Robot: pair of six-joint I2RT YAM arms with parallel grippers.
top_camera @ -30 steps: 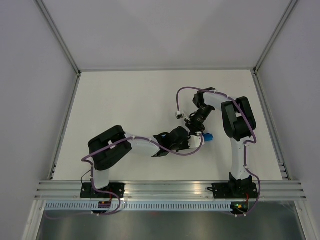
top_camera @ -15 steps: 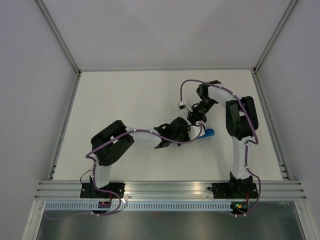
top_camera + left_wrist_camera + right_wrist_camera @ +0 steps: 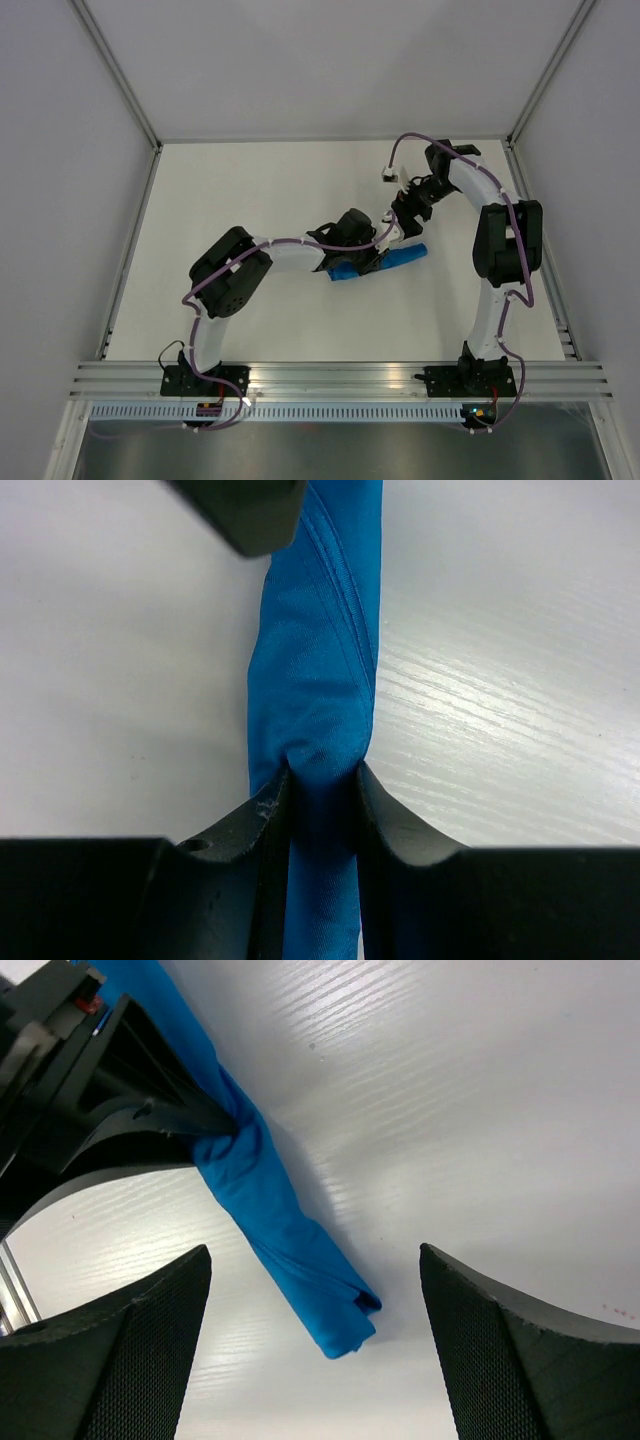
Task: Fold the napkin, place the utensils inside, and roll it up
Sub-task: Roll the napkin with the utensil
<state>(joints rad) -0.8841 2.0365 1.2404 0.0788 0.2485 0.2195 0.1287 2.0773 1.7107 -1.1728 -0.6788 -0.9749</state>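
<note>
The white tabletop (image 3: 250,190) carries one thing of the task that shows: the napkin (image 3: 395,259), now a tight blue roll lying flat. The left arm (image 3: 285,268) reaches across from its base, and the right arm (image 3: 500,250) bends back over from the far side, so the two meet above the roll.

The left hand (image 3: 322,785) is closed on the napkin (image 3: 320,680). Its two fingers (image 3: 265,820) squeeze the cloth to a narrow waist partway along. From that grip the long axis runs straight ahead, away from the wrist, with a short length also passing back under the palm.

The right hand (image 3: 312,1252) is spread wide and holds nothing. It hangs over the free end of the napkin (image 3: 270,1200), which lies below and between its fingers (image 3: 130,1360) without touching either one. Seen from this hand, the roll slants off toward the left hand's pinch.

No utensils show in any view — whether they sit inside the roll I cannot tell.

Judging by the shape, the rolling looks about done. The right hand is the nearer one to the loose end, so any tucking or steadying there would fall to it — it would close across the roll, not along it.
</note>
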